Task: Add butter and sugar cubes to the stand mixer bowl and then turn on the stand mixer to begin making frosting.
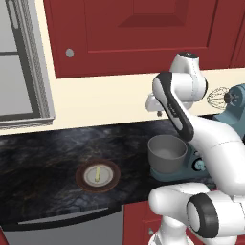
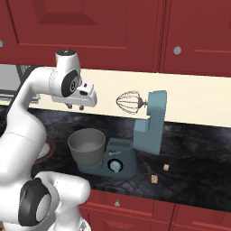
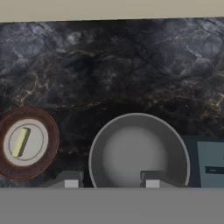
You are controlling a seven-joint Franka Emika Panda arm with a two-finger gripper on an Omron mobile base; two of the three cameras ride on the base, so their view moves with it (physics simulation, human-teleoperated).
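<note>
Hovering high above the dark marble counter (image 1: 48, 162), the gripper (image 2: 75, 107) hangs over the near edge of the bowl (image 2: 87, 145), its two finger tips (image 3: 71, 180) set wide apart with nothing between them. The grey metal bowl sits on the base of the teal mixer (image 2: 149, 131) and looks empty inside. The mixer's head is tilted up, with the wire whisk (image 2: 128, 102) lifted clear of the bowl. The butter (image 1: 97, 173), a thin pale yellow stick, lies in the middle of a white plate (image 1: 90, 182) with a brown rim, on the counter well left of the bowl. Two small tan sugar cubes (image 2: 166, 167) lie on the counter right of the mixer's base.
</note>
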